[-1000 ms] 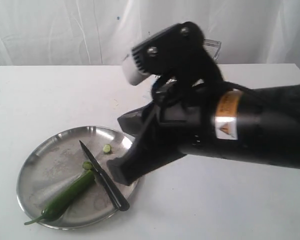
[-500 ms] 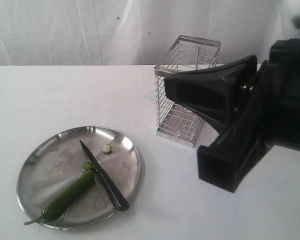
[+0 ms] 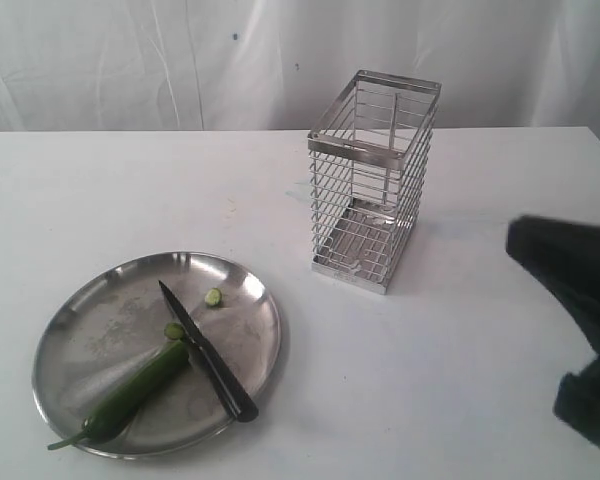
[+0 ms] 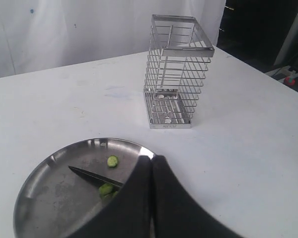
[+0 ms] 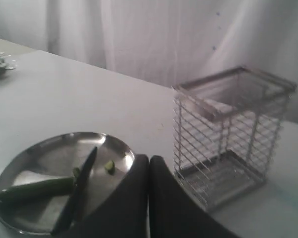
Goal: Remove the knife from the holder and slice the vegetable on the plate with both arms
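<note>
The small black knife with the pointed blade (image 3: 208, 351) lies on the round shiny steel plate (image 3: 100, 310), its blade resting against the cut end of the slender green pepper (image 3: 130, 393). Two small cut pieces (image 3: 213, 297) lie near the blade, one touching the pepper's end, one a little apart. The tall steel wire basket (image 3: 373, 180) stands empty on the white worktop (image 3: 440, 380), well apart from the plate.

The left hand (image 4: 151, 171) and the right hand (image 5: 149, 168) both have their fingers pressed together and hold nothing. Both are off the plate.

I judge that the slicing is done or paused, with the knife laid down. If more slices are wanted, one hand must grasp the knife's handle again while the other steadies the pepper; otherwise the arms only need to pull clear.
</note>
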Controlling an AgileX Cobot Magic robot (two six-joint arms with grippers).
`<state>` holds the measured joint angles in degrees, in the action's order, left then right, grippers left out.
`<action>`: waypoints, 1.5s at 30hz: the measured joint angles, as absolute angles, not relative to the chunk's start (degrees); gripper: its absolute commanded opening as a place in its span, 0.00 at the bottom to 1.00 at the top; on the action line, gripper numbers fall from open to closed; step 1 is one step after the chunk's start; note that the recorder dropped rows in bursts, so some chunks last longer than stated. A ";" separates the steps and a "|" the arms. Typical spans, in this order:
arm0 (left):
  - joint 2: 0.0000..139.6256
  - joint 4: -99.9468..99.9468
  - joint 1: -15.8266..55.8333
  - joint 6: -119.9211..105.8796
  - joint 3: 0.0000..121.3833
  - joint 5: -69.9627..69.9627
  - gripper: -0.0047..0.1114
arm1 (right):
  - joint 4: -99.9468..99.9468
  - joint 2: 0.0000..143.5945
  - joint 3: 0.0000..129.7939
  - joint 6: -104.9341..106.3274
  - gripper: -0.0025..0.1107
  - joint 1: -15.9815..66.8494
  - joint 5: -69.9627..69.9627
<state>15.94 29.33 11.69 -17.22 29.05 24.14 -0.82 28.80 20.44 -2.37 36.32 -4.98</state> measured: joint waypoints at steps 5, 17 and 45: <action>15.94 29.33 11.69 -17.22 29.05 24.14 0.04 | -2.53 16.68 8.12 -2.27 0.02 29.61 -4.00; 15.94 29.33 11.69 -17.12 29.05 24.14 0.04 | -2.66 1.15 0.32 -2.27 0.02 24.32 -9.36; 15.69 21.50 11.57 -16.34 10.61 -3.32 0.04 | -2.75 0.66 0.32 -2.27 0.02 24.32 -10.35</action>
<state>15.69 21.50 11.57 -16.34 10.61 -3.32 -2.75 0.66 0.32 -2.27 24.32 -10.35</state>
